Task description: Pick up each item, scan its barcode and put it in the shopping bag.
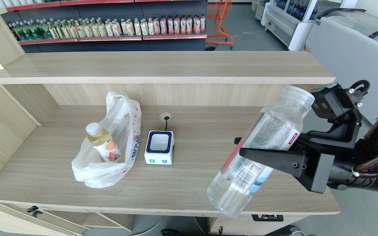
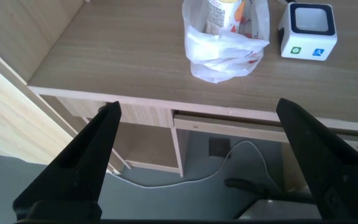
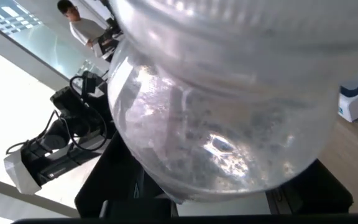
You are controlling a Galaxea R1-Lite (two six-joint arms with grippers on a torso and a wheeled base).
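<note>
Our right gripper (image 1: pixel 240 147) is squeezed tight on a clear water bottle (image 1: pixel 267 134). One black finger lies across the front of the bottle and the other finger peeks out from behind it. The bottle is up in the air over the right end of the wooden counter (image 1: pixel 208 137). It is tilted, with one end high and to the right and the other end low and to the left. It has a white label with a red stripe and small black print on it. Our left gripper (image 2: pixel 197 109) is spread wide with nothing between its fingers. It hangs in front of the counter, well above its front edge. A white plastic shopping bag (image 1: pixel 123 131) sits on the left part of the counter with its mouth open at the top. Inside it stands a drink bottle (image 1: pixel 102 141) with a white cap and yellow drink, leaning a little. Just to the right of the bag is the scanner (image 1: pixel 159 147), a small white box with a dark blue rim around its window. A black cord (image 1: pixel 166 124) runs from the back of the scanner to a round hole in the counter. The water bottle is well apart from the bag and the scanner. Far behind the counter we see a shelf (image 1: pixel 110 38) with a long row of drinks.
</note>
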